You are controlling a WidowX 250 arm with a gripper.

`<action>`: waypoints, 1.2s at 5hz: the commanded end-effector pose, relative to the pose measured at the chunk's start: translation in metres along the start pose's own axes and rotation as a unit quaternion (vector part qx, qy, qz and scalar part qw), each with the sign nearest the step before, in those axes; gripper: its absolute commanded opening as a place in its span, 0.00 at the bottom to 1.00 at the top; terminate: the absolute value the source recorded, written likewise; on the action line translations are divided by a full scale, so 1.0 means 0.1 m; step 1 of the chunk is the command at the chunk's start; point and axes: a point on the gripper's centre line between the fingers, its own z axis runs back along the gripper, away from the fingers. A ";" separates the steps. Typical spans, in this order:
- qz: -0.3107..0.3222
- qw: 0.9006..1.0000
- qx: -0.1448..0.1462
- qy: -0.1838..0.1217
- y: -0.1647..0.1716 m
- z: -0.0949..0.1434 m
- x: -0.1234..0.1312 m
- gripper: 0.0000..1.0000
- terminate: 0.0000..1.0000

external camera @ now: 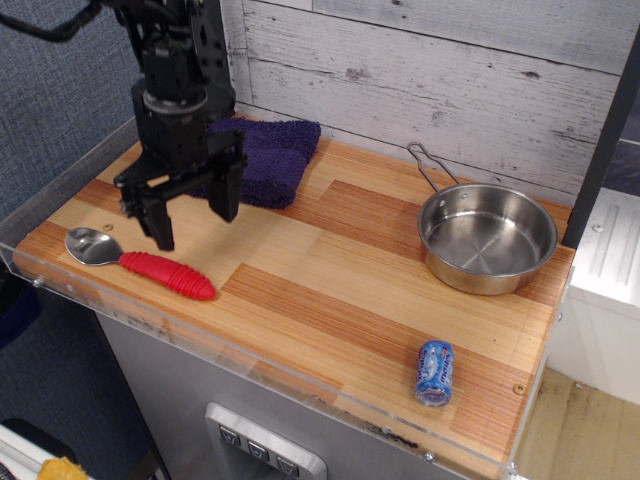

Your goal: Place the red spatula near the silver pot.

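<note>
The red spatula [140, 262] lies flat near the table's front left edge, its shiny silver bowl head to the left and its ribbed red handle pointing right. The silver pot [486, 238] stands at the back right, empty, its wire loop handle pointing to the back left. My gripper [192, 218] hangs open and empty just above and behind the spatula, its two black fingers [160, 224] spread apart over the handle's near end.
A folded purple cloth [266, 160] lies at the back left, behind the gripper. A small blue can [434, 372] lies on its side near the front right edge. A clear plastic rim [250, 352] runs along the table's front. A wood-plank wall stands behind.
</note>
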 end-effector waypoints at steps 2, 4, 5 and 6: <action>-0.009 0.999 0.026 -0.038 0.22 -0.03 -0.03 1.00 0.00; -0.036 0.997 0.043 -0.049 0.25 -0.23 0.10 1.00 0.00; -0.037 0.996 0.052 -0.064 0.29 -0.25 0.13 0.00 0.00; -0.034 0.995 0.054 -0.073 0.35 -0.23 0.13 0.00 0.00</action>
